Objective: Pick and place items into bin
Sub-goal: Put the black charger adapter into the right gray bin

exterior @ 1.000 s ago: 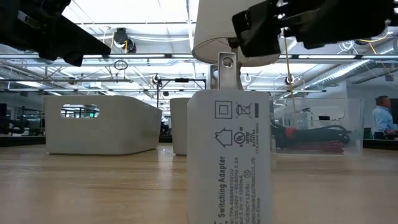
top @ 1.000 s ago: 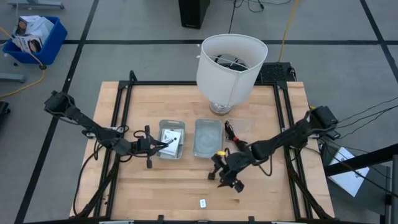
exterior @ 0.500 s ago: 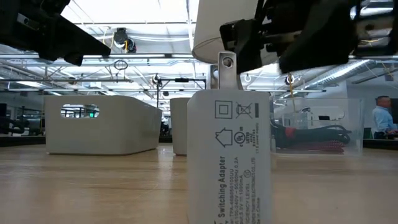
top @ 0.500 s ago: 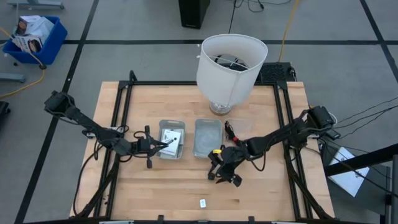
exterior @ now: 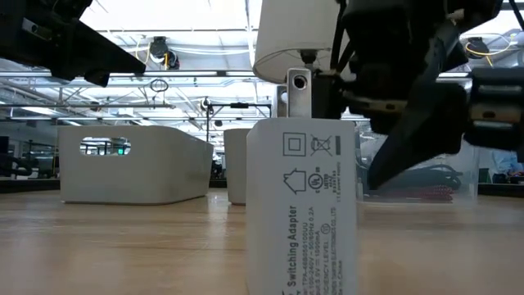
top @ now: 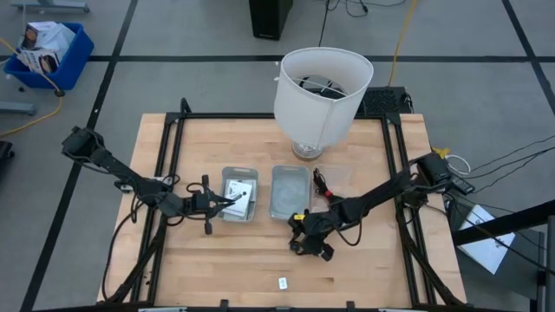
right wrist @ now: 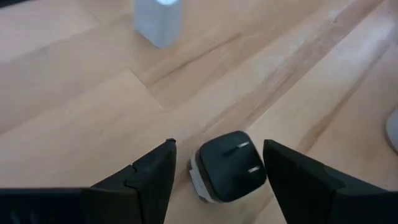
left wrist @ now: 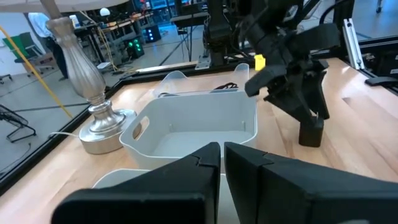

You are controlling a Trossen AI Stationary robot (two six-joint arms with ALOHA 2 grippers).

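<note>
My right gripper is open and points down at the table near the middle bin. Its fingers stand on either side of the tiny black cube, a plug with two prongs facing up that rests on the wood; the fingers do not clearly touch it. The small white adapter stands upright near the table's near edge. White square packets lie in the left bin. My left gripper is shut and hovers over that bin's left side. The black cable lies in the clear bin.
An empty grey bin sits at the table's middle, with a clear bin to its right. The big white lampshade stands on its base at the far edge. Bare wood stretches along the near edge on both sides of the white adapter.
My right gripper has come down and moved a little toward the table's left edge, ending low over the black cube with its fingers on either side of it. My left arm has kept still.
</note>
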